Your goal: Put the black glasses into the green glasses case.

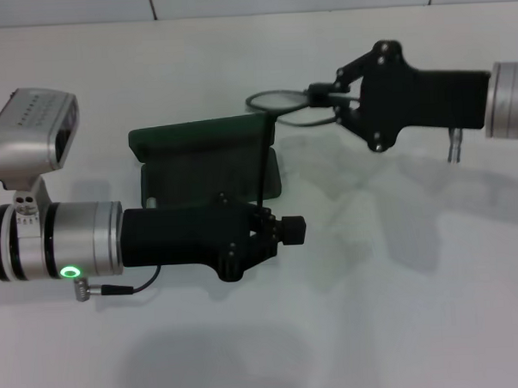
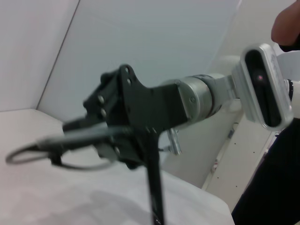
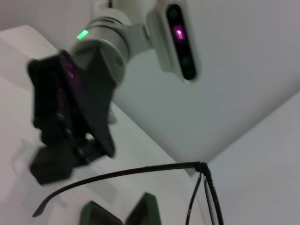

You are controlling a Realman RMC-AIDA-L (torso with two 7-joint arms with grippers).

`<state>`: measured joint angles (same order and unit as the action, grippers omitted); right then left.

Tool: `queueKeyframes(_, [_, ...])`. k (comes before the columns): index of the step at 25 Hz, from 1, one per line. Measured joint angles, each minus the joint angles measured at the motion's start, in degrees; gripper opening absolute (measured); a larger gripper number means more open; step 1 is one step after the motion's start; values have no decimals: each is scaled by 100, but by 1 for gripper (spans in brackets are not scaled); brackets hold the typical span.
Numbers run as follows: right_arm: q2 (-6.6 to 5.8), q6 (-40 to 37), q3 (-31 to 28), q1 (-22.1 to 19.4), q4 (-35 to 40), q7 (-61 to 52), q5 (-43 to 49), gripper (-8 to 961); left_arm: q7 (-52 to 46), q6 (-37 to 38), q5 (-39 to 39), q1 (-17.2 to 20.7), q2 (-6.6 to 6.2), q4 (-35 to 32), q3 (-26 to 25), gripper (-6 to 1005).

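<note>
Only the right pincer holds the glasses, and nothing is in the case yet. From the head view, the case stands open on the bench, its lid raised toward the far side and its lined tray bare. The right pincer is shut on the frame near the lenses, holding the glasses in the air just beyond the case's right end. One temple arm runs down from there to the left pincer, which sits at the near side of the case; its tips appear closed and empty beside that arm's end. Left to do, as I judge it: fold or lower the glasses into the tray and let go.

Left wrist view: the right pincer grips the frame, a lens rim loops out past it, and a temple arm drops straight toward the camera.

Right wrist view: the left pincer hangs close above the tip of the long temple arm; whether it touches cannot be told there. Green case edges show below the glasses.
</note>
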<state>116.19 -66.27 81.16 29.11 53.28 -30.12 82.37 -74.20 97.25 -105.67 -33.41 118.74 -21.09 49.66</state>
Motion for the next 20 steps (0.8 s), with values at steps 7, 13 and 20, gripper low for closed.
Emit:
queueKeyframes(7, [-2,-257,201,-7,1,-30,-131,93,13,-33,16,-36,18,0,-37,10])
queueKeyframes(13, [-6,-460,378,19,7,-33,-230,95,19,-40,32,-37,27,0,-53,11])
queueKeyframes(20, [-5,-617,550,34,5,-45,-305,97,26,-49,54,-74,35,0,-70,12])
